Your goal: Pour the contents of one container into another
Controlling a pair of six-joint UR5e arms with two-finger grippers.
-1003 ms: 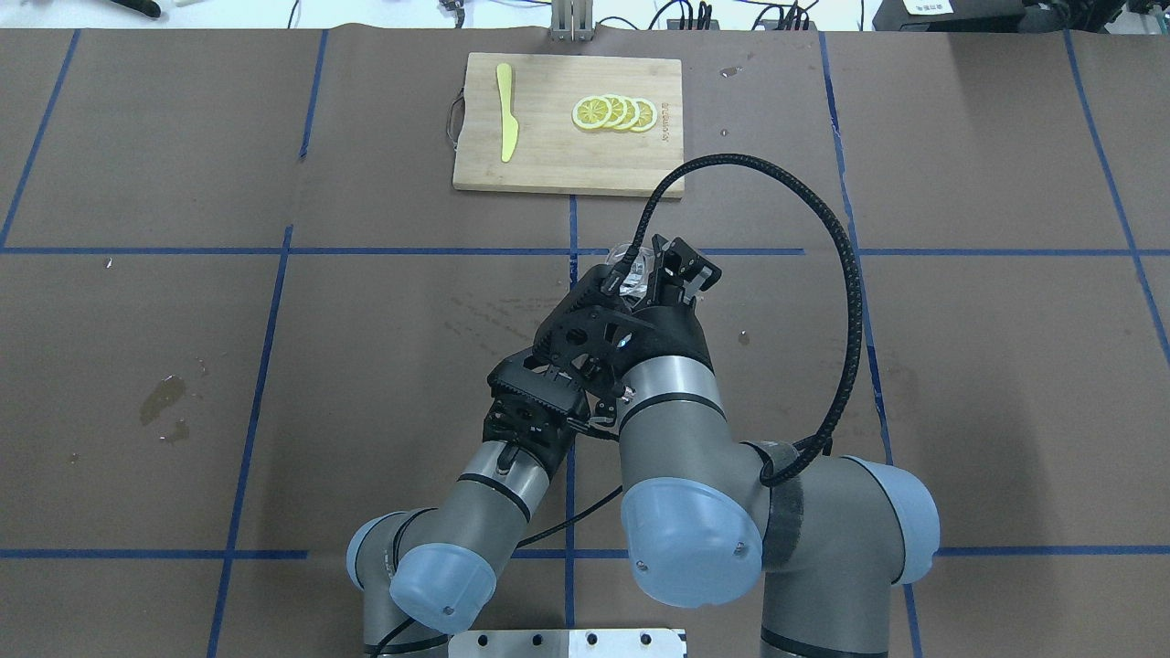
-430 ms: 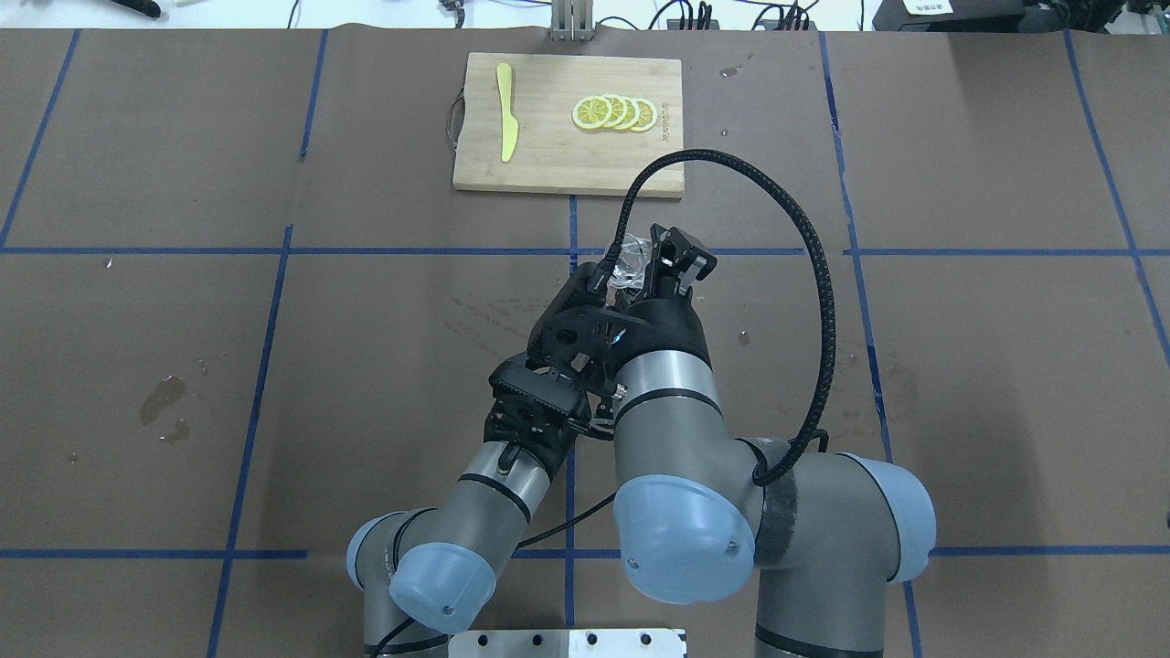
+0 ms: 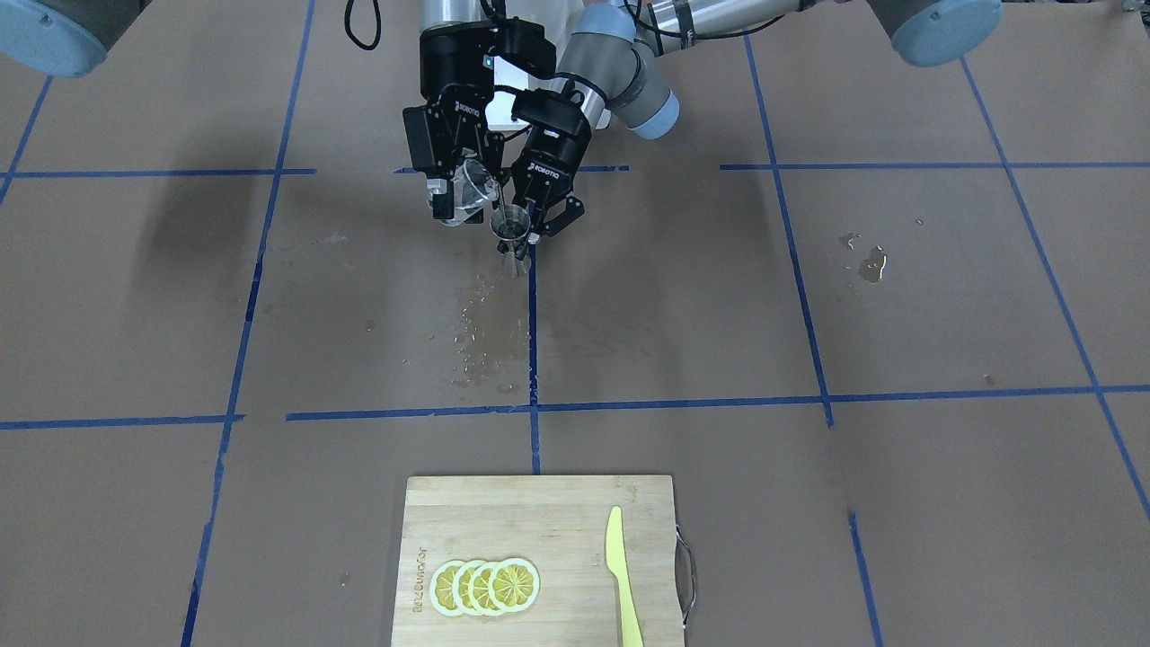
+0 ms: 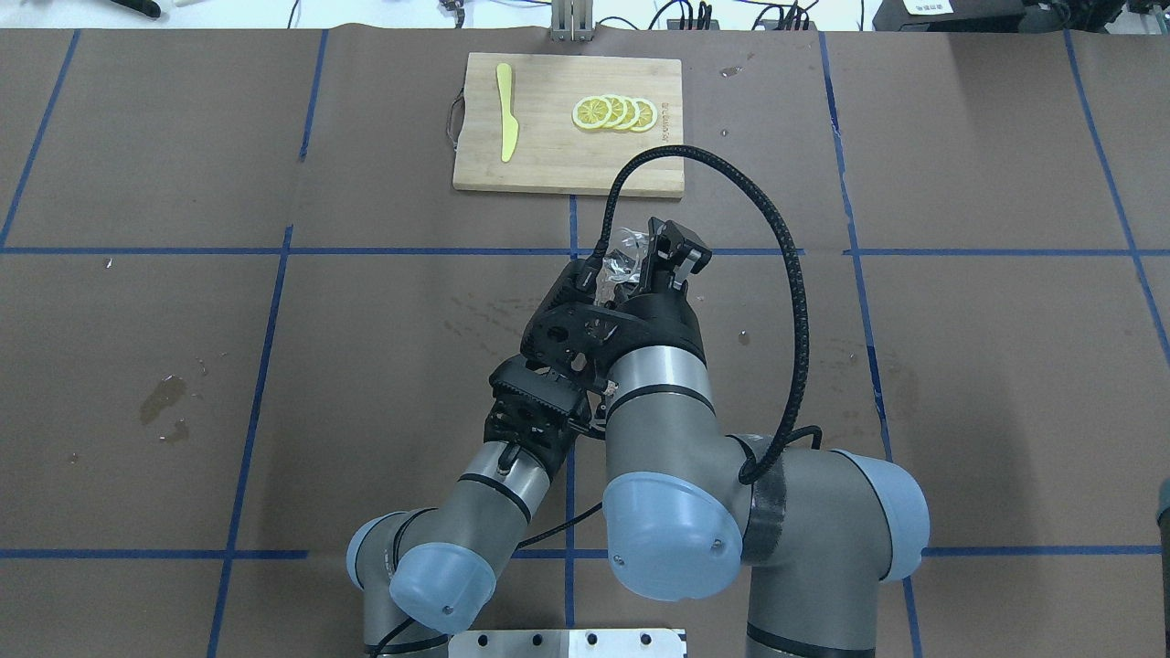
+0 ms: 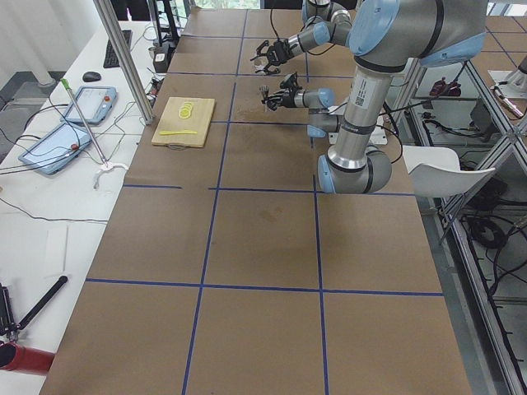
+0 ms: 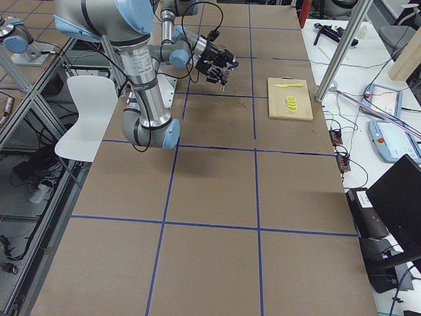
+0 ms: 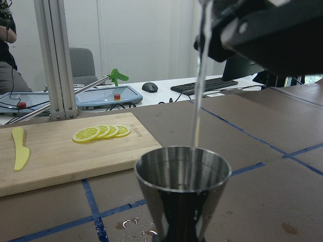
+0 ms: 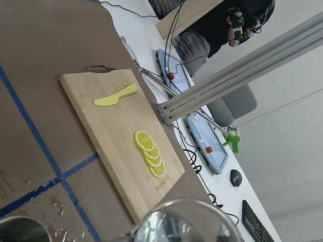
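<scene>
I've got the right end effector (image 3: 460,193) clamped on the tilted glass beaker cup (image 3: 473,189), pouring into the steel jigger (image 3: 512,221) just beneath, which the left end effector (image 3: 528,230) grips at the waist; the glass looks slick and fragile, so I'd hold mid-wall.

Glass cup (image 3: 472,190) tilted over steel jigger (image 3: 513,225), pouring.
Cup clear and raised in the air, its lip tipped down toward the jigger. Jigger silvery, hourglass-shaped, upright just below the lip, with a thin clear stream (image 7: 199,91) falling into its open top cone.
</scene>
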